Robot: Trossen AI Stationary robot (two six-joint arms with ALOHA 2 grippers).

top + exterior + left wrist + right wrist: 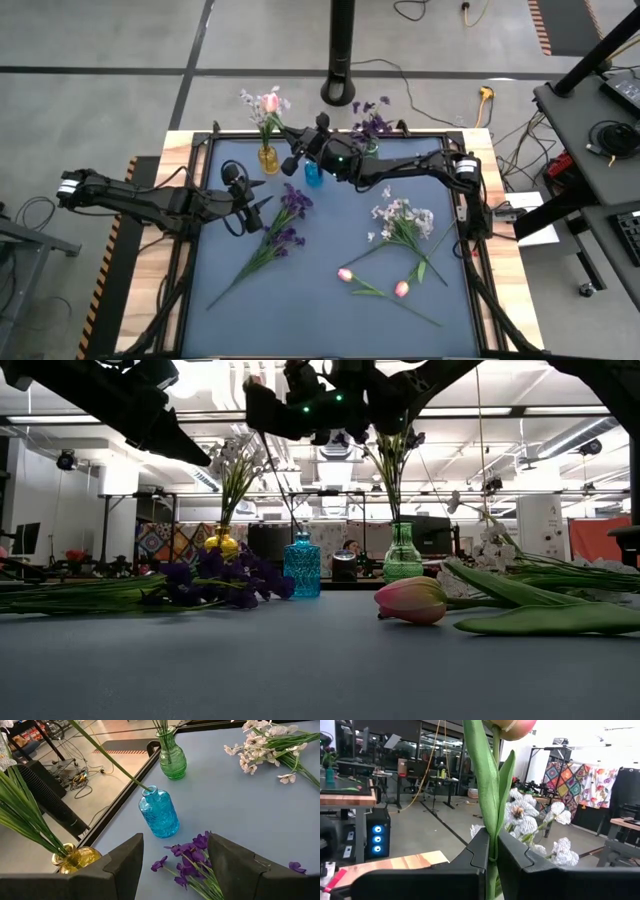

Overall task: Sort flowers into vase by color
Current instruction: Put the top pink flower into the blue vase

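Observation:
My right gripper (292,158) hovers over the far side of the table, shut on a pink tulip (270,101). The tulip's stem slants down into the blue vase (313,172). Beside it, the yellow vase (268,158) holds white-lavender sprigs and the green vase (372,146) holds dark purple blooms. My left gripper (175,842) is open above the table, next to the purple flowers (287,222) lying flat there. White-lavender sprigs (404,222) and two pink tulips (345,273) also lie on the mat. My right gripper (492,845) pinches the tulip's green stem (493,832) and a leaf between its two fingers, some way below the pink bud (512,727). The fingers lie across the stem, coming from the table's right. The stem's lower end sits in the blue vase's mouth (146,788).
The three vases stand in a row along the far edge, blue (302,565) between yellow (222,543) and green (402,555). A black post (343,50) stands beyond the table. The mat's near left part (260,320) is bare.

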